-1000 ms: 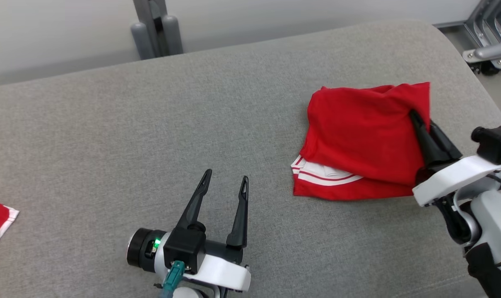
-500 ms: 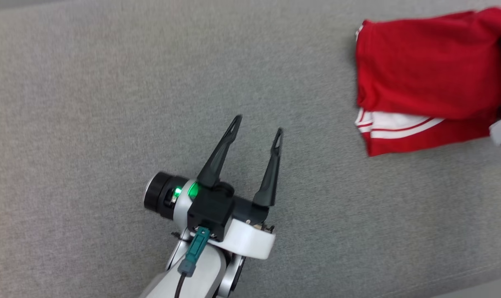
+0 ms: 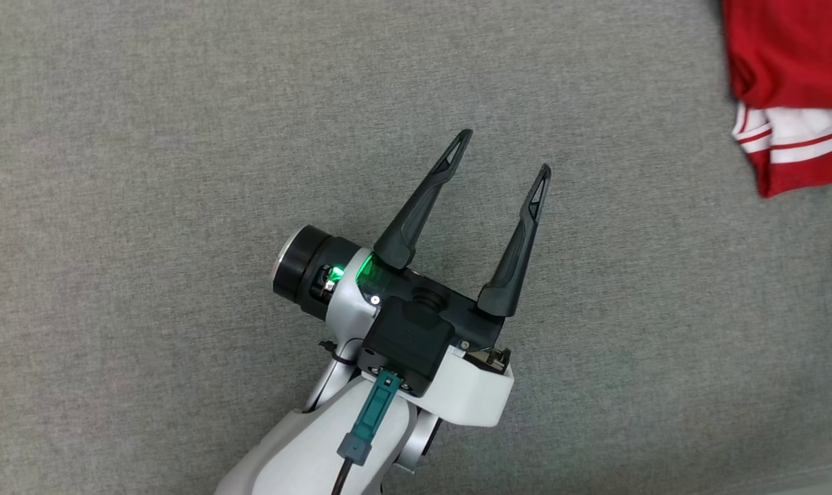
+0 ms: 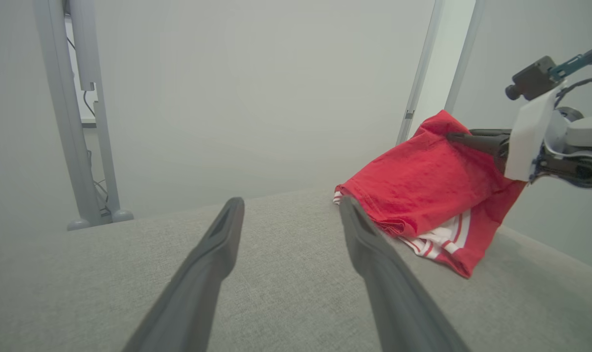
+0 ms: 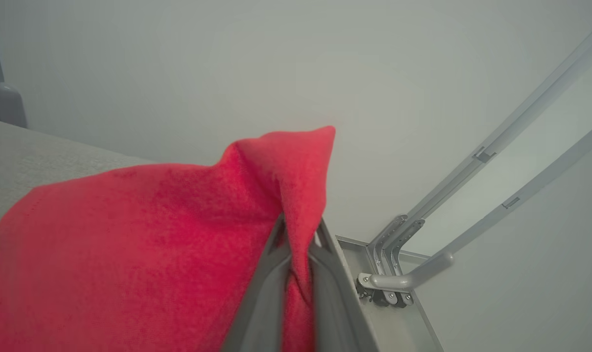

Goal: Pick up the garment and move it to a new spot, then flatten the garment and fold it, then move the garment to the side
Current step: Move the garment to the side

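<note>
The garment [image 3: 791, 75] is red with white stripes and lies folded at the head view's upper right edge, on the grey padded surface [image 3: 148, 172]. My left gripper [image 3: 502, 151] hovers open over bare padding well to the garment's left, holding nothing. In the left wrist view the garment [image 4: 423, 190] sits ahead and to the right of my open fingers [image 4: 213, 254], and the right gripper [image 4: 460, 138] grips its raised far edge. The right wrist view shows my right gripper [image 5: 296, 234] shut on a fold of the red garment [image 5: 144, 244], lifting that corner.
Grey metal frame legs [image 4: 80, 122] stand behind the padded surface. A metal bracket and slanted rails [image 5: 408, 264] lie beyond the surface's end, past the garment. A pale wall backs the scene.
The head camera has tilted down and swung left, so the garment slid to the upper right edge and the right arm left the picture. The garment's corner stays gripped by the right gripper.
</note>
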Tool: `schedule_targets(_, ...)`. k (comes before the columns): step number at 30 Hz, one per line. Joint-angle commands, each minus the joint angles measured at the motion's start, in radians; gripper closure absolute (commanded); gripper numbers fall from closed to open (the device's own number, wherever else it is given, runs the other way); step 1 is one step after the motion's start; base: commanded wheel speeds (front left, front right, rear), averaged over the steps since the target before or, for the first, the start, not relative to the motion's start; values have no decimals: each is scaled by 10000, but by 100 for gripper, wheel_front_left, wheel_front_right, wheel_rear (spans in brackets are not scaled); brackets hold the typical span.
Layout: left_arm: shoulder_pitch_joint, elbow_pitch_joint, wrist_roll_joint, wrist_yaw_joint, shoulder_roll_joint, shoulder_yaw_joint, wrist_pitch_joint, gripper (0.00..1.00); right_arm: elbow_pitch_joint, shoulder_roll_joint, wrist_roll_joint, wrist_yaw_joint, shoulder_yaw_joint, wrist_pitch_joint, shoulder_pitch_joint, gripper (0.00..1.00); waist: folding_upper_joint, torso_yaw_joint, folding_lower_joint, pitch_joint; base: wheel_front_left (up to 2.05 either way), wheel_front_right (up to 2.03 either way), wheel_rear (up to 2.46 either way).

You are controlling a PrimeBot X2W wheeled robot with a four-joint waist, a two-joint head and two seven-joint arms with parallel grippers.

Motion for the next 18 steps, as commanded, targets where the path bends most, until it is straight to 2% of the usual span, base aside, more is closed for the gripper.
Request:
schedule_targets(1, -204, -47, -40, 75, 42, -49, -46, 0, 120, -32, -373, -3, -306, -1, -114, 100, 0, 79, 0, 69, 0, 0, 0)
schedule_targets(12, -439, -138, -60, 290, 51, -378, -26, 0, 852, 213, -2937, -3, -2593, -1, -381, 100, 0, 491, 0, 245, 0, 0, 0)
schedule_targets(13, -451, -128, -56, 297, 52, -394, -24, 0, 845, 236, -3061, -3, -2733, -1, -418, 82, 0, 518, 0, 264, 0, 0, 0)
schedule_targets(14, -461, -122, -59, 300, 52, -406, -22, 0, 834, 256, -3226, -3, -2878, -1, -427, 44, 0, 549, 0, 270, 0, 0, 0)
schedule_targets(15, -411, -179, -203, 314, 49, -360, -23, 0, 812, 293, -3401, -3, -3000, -1, -416, 0, 0, 583, 0, 272, 0, 0, 0)
schedule_targets(18, -369, -289, -362, 374, 44, -302, -29, 0, 430, 485, -4090, -3, -3581, -1, -221, 0, 0, 674, 0, 190, 0, 0, 0)
